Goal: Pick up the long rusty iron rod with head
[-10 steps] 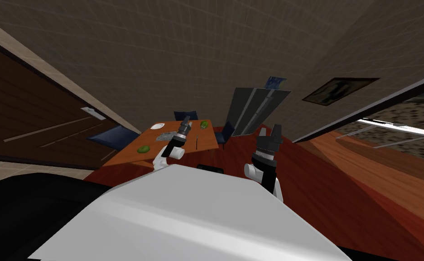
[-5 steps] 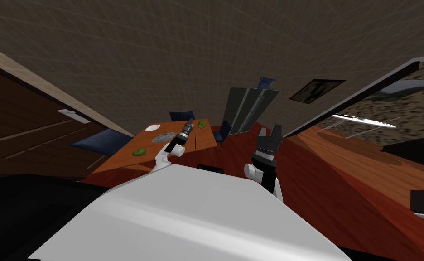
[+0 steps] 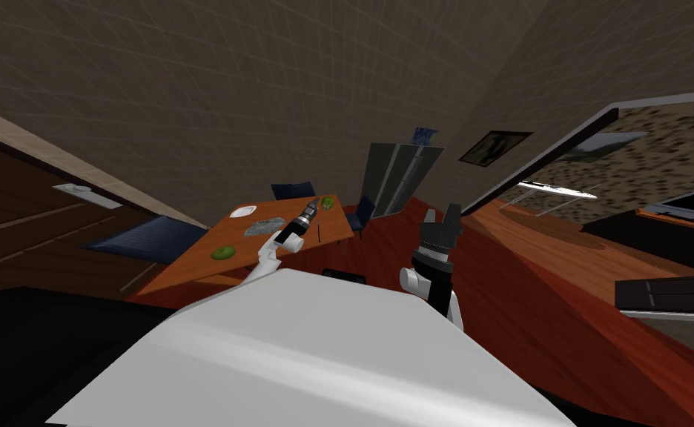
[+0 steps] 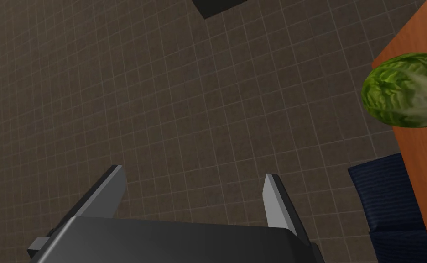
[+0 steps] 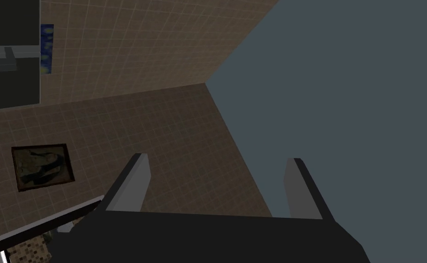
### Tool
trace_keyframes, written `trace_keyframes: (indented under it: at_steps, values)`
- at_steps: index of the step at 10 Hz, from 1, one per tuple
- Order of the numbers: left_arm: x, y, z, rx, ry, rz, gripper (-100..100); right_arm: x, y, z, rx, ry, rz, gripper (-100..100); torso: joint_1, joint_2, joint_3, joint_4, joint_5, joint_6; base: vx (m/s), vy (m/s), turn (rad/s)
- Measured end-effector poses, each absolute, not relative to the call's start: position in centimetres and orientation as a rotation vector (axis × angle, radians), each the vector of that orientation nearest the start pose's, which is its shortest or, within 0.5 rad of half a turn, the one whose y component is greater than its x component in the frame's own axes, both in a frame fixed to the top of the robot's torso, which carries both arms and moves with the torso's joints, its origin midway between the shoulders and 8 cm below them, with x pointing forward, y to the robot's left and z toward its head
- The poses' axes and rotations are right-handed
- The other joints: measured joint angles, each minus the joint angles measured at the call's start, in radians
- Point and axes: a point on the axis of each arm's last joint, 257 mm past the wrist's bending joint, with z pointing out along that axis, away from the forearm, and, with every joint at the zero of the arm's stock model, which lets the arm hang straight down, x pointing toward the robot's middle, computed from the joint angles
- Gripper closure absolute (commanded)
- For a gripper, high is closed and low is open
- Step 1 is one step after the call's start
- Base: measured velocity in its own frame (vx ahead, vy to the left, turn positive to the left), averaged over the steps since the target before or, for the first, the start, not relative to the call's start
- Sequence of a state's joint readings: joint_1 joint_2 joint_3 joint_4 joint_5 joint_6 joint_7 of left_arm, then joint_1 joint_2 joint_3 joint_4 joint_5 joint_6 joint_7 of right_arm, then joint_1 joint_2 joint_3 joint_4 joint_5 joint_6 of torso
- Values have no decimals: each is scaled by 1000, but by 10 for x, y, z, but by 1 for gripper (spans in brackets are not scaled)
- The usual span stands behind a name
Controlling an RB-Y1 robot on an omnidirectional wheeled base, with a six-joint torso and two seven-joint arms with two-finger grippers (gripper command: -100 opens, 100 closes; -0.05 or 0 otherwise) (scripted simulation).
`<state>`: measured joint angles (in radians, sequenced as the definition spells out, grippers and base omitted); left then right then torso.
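Left gripper (image 4: 193, 173): held above the far part of the table, its two blades spread wide with nothing between them. They point past the table edge at a tiled brown surface.
Right gripper (image 5: 217, 157): raised off to the side, well apart from the table, with its blades also spread and empty.
Rod (image 3: 318, 231): a thin dark line lying flat on the orange-brown table (image 3: 197, 263). It sits back from the left fingertips, alongside that wrist and forearm, and is not between the blades. I cannot tell which end carries the head.
Near the left fingers: a green leafy head (image 4: 406, 89) sits at the table edge, out beyond one blade. A navy chair (image 4: 390, 201) is beside it.
Farther from the fingers: a white plate (image 3: 242, 212), a grey lump (image 3: 264, 224) and a second green item (image 3: 225, 253), all on the table on the other side of the left arm from the rod.
Step, as I judge it: the approach. No grasp has begun.
Risk, aim: the blades look beyond the rod, so closing here would catch only air.
Risk, descent: the rod is slim and lies flush with the tabletop. Blades coming down steeply could jam on the wood or skid the rod sideways.
Risk, balance: a pinch far from the middle of such a long rod would probably let it swing or slip out on the lift.
Risk, neighbours: turning the wrist back toward the rod could nudge the leafy head off the edge.
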<state>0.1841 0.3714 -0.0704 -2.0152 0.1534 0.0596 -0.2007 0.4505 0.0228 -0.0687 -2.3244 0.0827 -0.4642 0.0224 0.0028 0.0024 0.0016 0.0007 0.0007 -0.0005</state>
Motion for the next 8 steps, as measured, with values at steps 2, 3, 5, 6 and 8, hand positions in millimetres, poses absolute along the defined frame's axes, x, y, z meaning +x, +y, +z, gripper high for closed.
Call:
trace_keyframes:
  at_steps: [2, 3, 5, 6, 8]
  values:
    - [499, 254, -129, -747, 1373, -1028, -100, 341, -288, 53, 568, 604, 1185, 0, -1, 0, 0, 0, 0, 0, -46, 24, -117]
    - [505, 257, -140, -761, 1412, -999, -100, 341, -288, 53, 568, 604, 1185, 0, 0, -1, 0, 0, 0, 0, -32, 28, -91]
    - [510, 265, -163, -787, 1476, -949, -100, 341, -288, 53, 568, 604, 1185, 0, 0, 0, 0, 0, 0, 0, -49, 29, -151]
    - [512, 267, -173, -799, 1502, -927, -100, 341, -288, 53, 568, 604, 1185, 0, 0, -1, 0, 0, 0, 0, -38, 26, -112]
    - [517, 277, -194, -824, 1562, -877, -100, 341, -288, 53, 568, 604, 1185, 0, 1, -1, 0, 0, 0, 0, -58, 39, -166]
